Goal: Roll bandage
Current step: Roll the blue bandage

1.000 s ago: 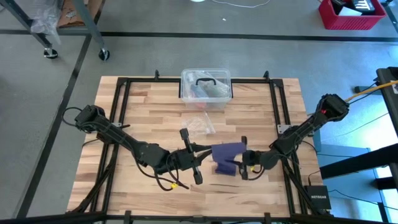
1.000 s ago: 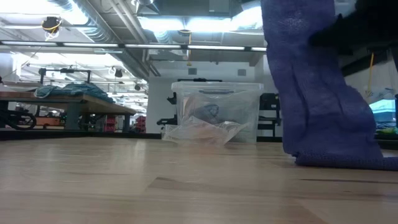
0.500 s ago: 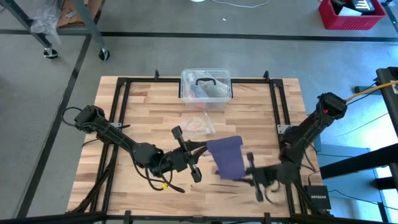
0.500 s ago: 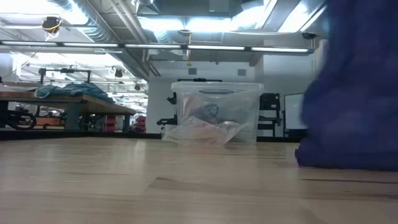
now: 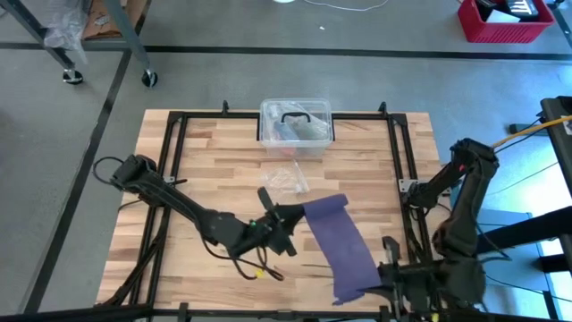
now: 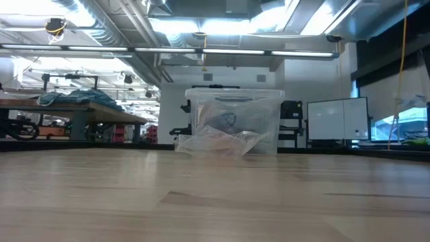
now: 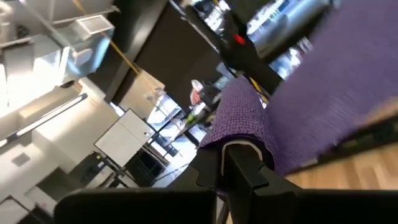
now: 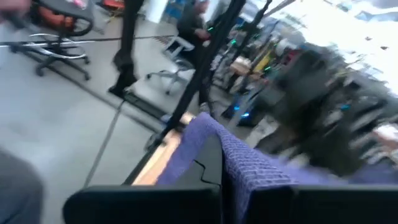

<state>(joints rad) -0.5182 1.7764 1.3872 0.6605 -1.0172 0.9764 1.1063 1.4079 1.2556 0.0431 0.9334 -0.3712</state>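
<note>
The bandage is a dark navy-purple strip, drawn out slantwise between my two grippers over the table's near middle. It does not show in the low view, so it hangs clear of the tabletop. My left gripper is shut on its far end. My right gripper, beside the table's near edge, is shut on its near end. In each wrist view the purple fabric runs away from the dark fingers. My left gripper holds the bandage's far end, which wraps over the finger. It comes at the end roughly level from the table's left. The strip runs off it clear of the table. My right gripper holds the near end, which drapes over its finger. It comes roughly level from the right. The strip stretches away toward the other arm, lifted clear; one layer or several, I cannot tell.
A clear plastic box with a black handle stands at the table's far middle, with a crinkled clear wrapper just in front of it; both show in the low view. Black frame rails run along the table's sides.
My right gripper has gone up and toward the table's near edge with the bandage's end. The bandage, hanging down from my left gripper with its lower part on the table a second ago, is now drawn out into a long strip and lifted clear. Its far end has stayed at my left gripper.
</note>
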